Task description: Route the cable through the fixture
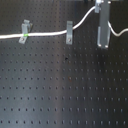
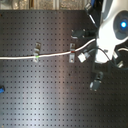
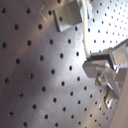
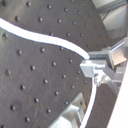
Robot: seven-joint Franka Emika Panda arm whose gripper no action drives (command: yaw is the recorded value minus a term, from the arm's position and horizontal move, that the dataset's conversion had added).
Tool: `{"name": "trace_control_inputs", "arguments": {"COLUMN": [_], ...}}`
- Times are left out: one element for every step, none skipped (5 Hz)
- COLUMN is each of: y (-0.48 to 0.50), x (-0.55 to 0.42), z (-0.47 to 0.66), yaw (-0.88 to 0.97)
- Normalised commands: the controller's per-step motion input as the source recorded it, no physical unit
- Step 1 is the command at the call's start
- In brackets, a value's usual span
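Cable (image 1: 47,34): white along most of its visible length in both exterior views, with a small green band (image 1: 23,36) towards the first exterior view's left and a small red band by the second exterior view's middle clip. Board (image 1: 60,90): matt black, patterned with a regular grid of small dark-looking holes; fixture clips (image 1: 69,31): dull silver-grey metal. Robot arm (image 2: 114,30): white shell with a round glowing blue light (image 2: 123,23); a small blue object (image 2: 2,90) lies at the second exterior view's left edge.
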Motion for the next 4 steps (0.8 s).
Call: {"name": "trace_control_inputs", "arguments": {"y": [0.031,0.188,0.184,0.227], "x": [-0.189,0.044,-0.013,-0.118], "z": [0.15,0.49,0.52,0.46], "yaw": [0.1,0.0,0.0,0.07]}}
